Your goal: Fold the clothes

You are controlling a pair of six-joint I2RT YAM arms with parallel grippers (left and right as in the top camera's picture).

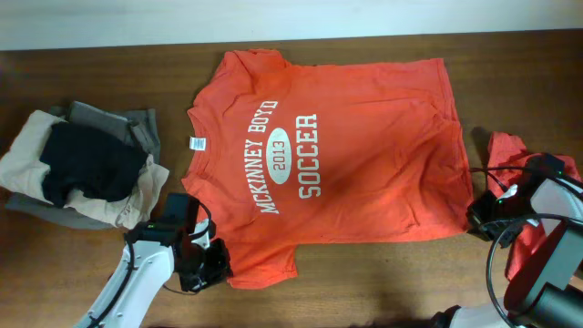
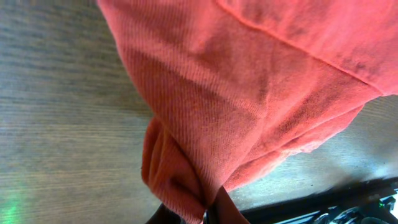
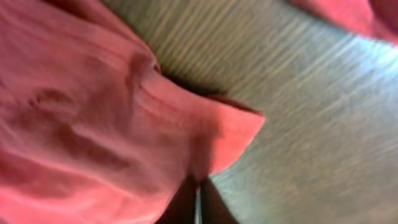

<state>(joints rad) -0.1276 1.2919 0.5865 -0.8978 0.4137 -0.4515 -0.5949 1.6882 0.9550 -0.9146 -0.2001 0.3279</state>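
Two claws pinch one orange-red T-shirt (image 1: 355,146): the left claw (image 1: 205,264) holds a sleeve edge, the right claw (image 1: 480,217) a hem corner. The T-shirt lies spread flat, print up, on the wooden worktop (image 1: 91,73), with a red garment (image 1: 506,150) beside the right claw.

t-shirt (image 1: 364,137): soft matt orange-red knit cloth, fine ribs showing up close, wrinkled; white lettering flat & matt. red garment (image 1: 510,150) at rt edge: same sort of matt cloth. pile of clothes (image 1: 82,169) at left: matt cloth, beige, black & grey. table (image 1: 109,73): brown wood grain, smooth, faint sheen. left arm (image 1: 137,273) & right arm (image 1: 556,246): white shells, smooth glossy plastic by the look; black parts matt.
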